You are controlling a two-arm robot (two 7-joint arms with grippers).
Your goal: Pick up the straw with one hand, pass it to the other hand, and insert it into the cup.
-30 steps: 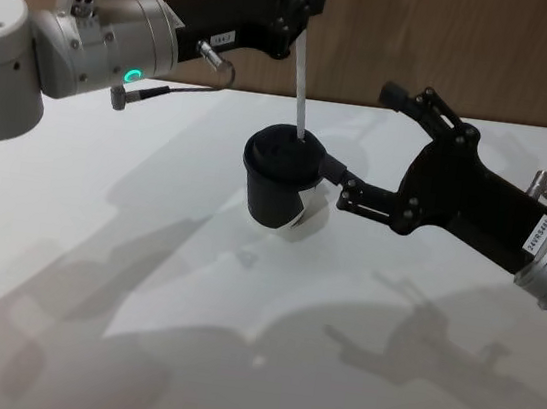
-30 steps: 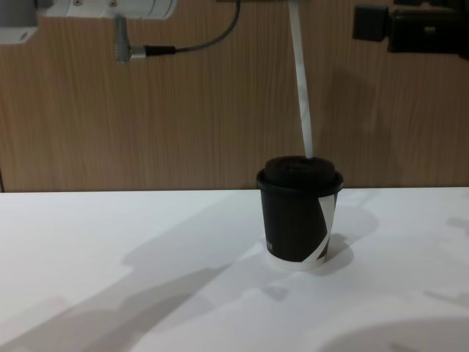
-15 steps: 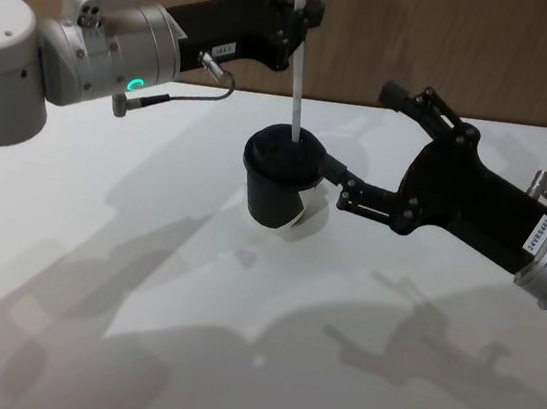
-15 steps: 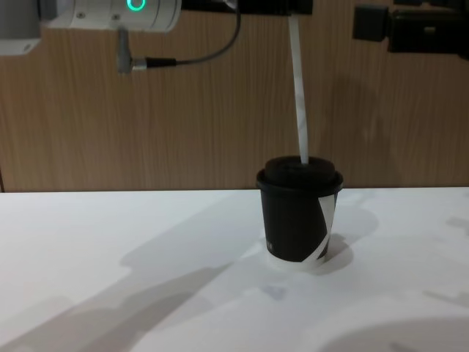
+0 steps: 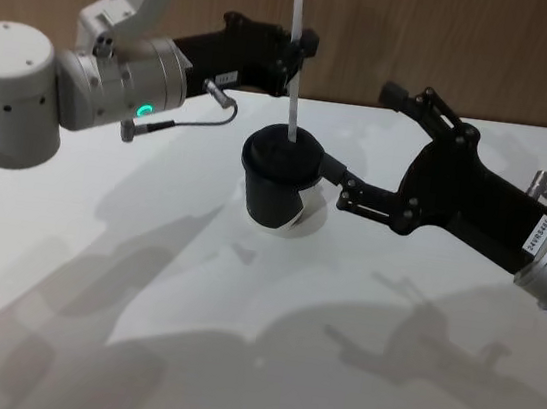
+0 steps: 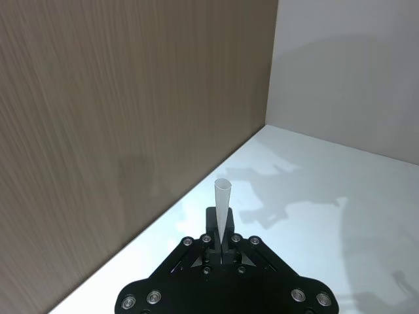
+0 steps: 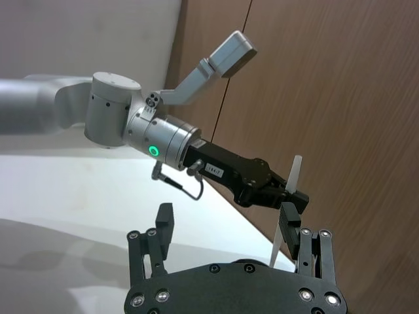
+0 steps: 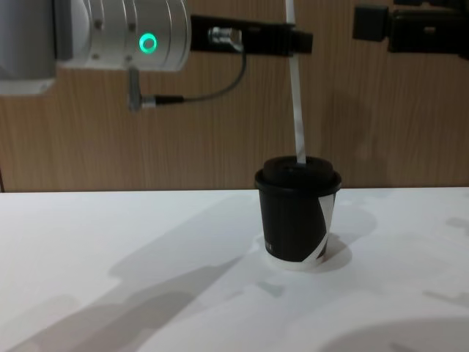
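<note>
Standing near the middle of the white tabletop [image 5: 411, 384], the small black paper cup [image 5: 273, 189] with its black plastic lid, white curved stripe and white base rim is seen with the thin white straw [image 5: 293, 76] rising almost upright from the lid. The straw's lower end is met by the lid top; whether it has passed through an opening cannot be told from the head or chest views. The straw is gripped high on its length by the closed fingers of the left gripper [image 5: 296, 48], which is held above and just behind the cup, its black body reaching in from the silver arm with a green ring light [image 8: 149, 43]. A short white tip is left showing above the fingers in the left wrist view. The right gripper [image 5: 367, 141] is held to the cup's right with its fingers spread apart and empty, the lower finger [image 5: 337, 169] lying close against the lid's edge. A brown wood-grain wall panel [image 8: 183, 147] is seen behind the tabletop.
</note>
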